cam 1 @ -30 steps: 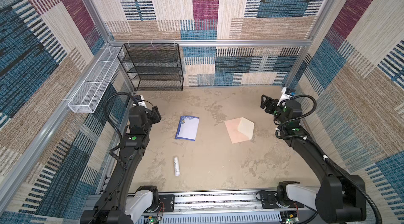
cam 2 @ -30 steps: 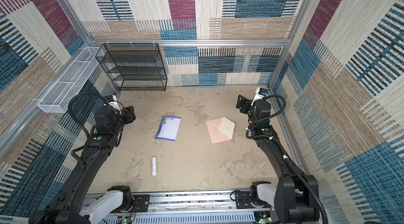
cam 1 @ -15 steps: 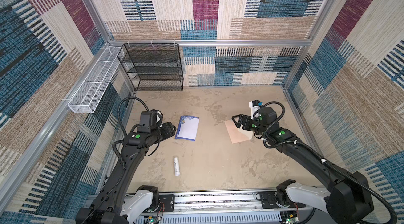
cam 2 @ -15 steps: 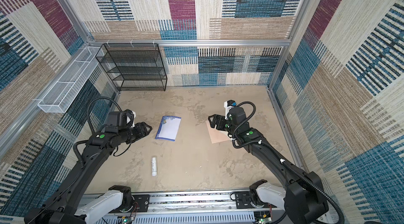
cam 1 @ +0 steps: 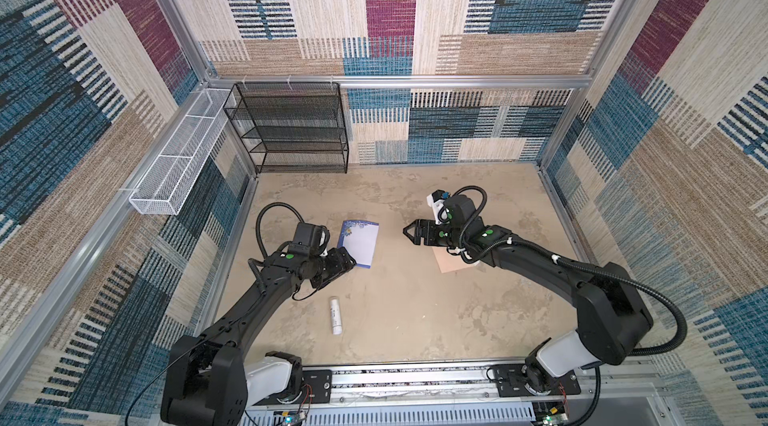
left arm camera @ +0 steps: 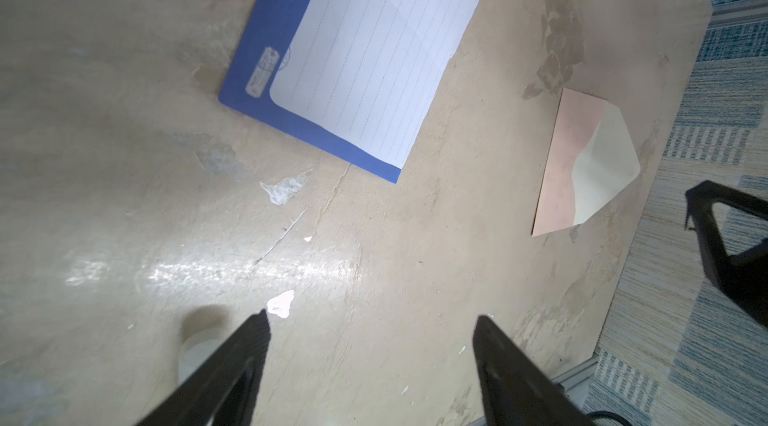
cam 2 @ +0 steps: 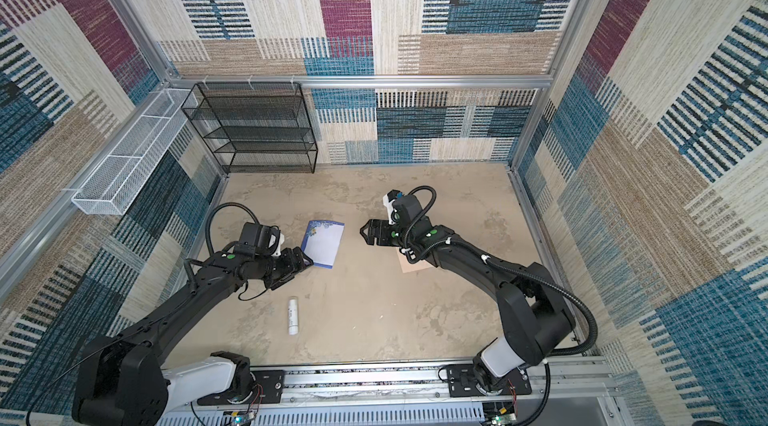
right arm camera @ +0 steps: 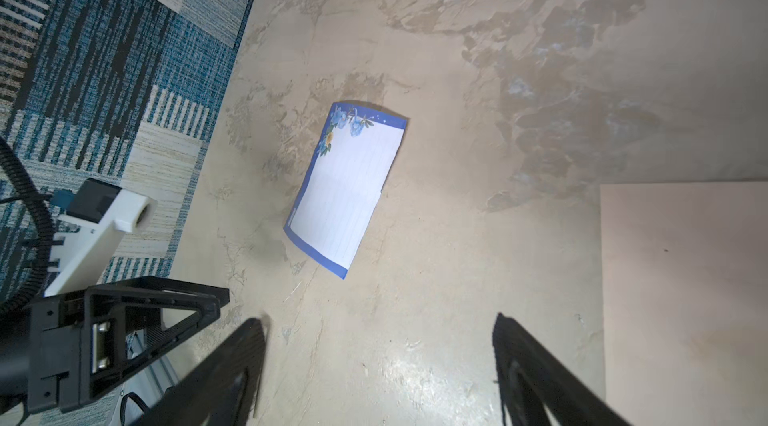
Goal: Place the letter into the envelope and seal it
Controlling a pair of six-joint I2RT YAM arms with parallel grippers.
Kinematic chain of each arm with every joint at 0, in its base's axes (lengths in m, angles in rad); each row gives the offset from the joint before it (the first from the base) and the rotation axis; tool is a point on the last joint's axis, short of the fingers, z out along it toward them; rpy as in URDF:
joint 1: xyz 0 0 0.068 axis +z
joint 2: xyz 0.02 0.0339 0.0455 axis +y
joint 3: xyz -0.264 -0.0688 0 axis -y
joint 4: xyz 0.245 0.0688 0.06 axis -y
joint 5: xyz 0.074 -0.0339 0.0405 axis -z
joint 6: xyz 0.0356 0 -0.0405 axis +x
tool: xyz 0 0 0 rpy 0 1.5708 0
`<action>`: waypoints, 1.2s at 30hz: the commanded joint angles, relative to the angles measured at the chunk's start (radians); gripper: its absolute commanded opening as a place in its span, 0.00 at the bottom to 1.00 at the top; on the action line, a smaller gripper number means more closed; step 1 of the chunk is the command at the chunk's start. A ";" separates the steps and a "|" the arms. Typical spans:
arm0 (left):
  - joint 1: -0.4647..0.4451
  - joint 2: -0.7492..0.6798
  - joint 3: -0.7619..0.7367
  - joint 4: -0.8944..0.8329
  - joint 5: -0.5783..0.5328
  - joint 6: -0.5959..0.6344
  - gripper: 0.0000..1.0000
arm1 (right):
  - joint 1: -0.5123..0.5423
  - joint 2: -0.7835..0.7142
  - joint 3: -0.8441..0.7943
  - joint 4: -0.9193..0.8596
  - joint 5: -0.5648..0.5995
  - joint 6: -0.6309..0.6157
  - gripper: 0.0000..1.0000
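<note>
Patchwork carpet walls all round, and a mottled tan bench (cam 1: 395, 320) down in the middle. The letter (cam 1: 360, 242) lies flat, lined side up and blue border showing, a little left of centre. Left gripper (left arm camera: 370, 315) is low by the letter's near corner, jaws apart with only bare bench between them, and the sheet sits just ahead of the tips. Right gripper (right arm camera: 378, 318) hangs over the middle, pointing toward the letter, jaws wide and empty. The envelope (left arm camera: 582, 154) lies on the right side, flap open, cream lining up. In both top views the right arm covers most of it, just a peach corner peeking out. A white tube (cam 1: 335, 315) lies nearer the front, well apart from both papers. Black wire rack (cam 1: 291, 129) stands against the back wall.
</note>
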 commanded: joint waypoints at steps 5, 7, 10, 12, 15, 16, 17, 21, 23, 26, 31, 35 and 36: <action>-0.007 -0.077 -0.166 0.244 -0.036 -0.217 0.82 | 0.038 0.216 0.223 0.014 -0.090 -0.021 0.85; -0.007 -0.102 -0.222 0.340 -0.055 -0.290 0.80 | 0.048 0.270 0.285 0.010 -0.121 -0.018 0.81; -0.007 -0.118 -0.266 0.434 -0.094 -0.354 0.80 | 0.061 0.338 0.363 0.007 -0.152 -0.015 0.75; -0.007 -0.111 -0.268 0.453 -0.122 -0.369 0.80 | 0.064 0.383 0.407 0.005 -0.168 -0.008 0.69; -0.007 -0.077 -0.256 0.484 -0.141 -0.382 0.81 | 0.065 0.455 0.482 -0.003 -0.201 0.008 0.54; -0.007 -0.060 -0.254 0.495 -0.143 -0.391 0.81 | 0.067 0.478 0.504 -0.006 -0.208 0.012 0.49; -0.006 -0.045 -0.253 0.508 -0.143 -0.396 0.81 | 0.066 0.494 0.518 -0.008 -0.211 0.015 0.44; -0.007 0.023 -0.264 0.584 -0.130 -0.428 0.82 | 0.068 0.564 0.595 -0.025 -0.223 0.024 0.31; -0.007 0.050 -0.267 0.610 -0.128 -0.436 0.82 | 0.068 0.591 0.617 -0.030 -0.229 0.029 0.27; -0.007 0.084 -0.271 0.651 -0.130 -0.446 0.83 | 0.068 0.630 0.647 -0.039 -0.232 0.031 0.20; -0.007 0.135 -0.270 0.708 -0.133 -0.451 0.83 | 0.069 0.693 0.696 -0.064 -0.230 0.030 0.12; -0.007 0.175 -0.277 0.752 -0.118 -0.463 0.82 | 0.068 0.738 0.746 -0.096 -0.225 0.021 0.09; -0.007 0.183 -0.280 0.758 -0.113 -0.465 0.82 | 0.068 0.749 0.758 -0.102 -0.225 0.021 0.08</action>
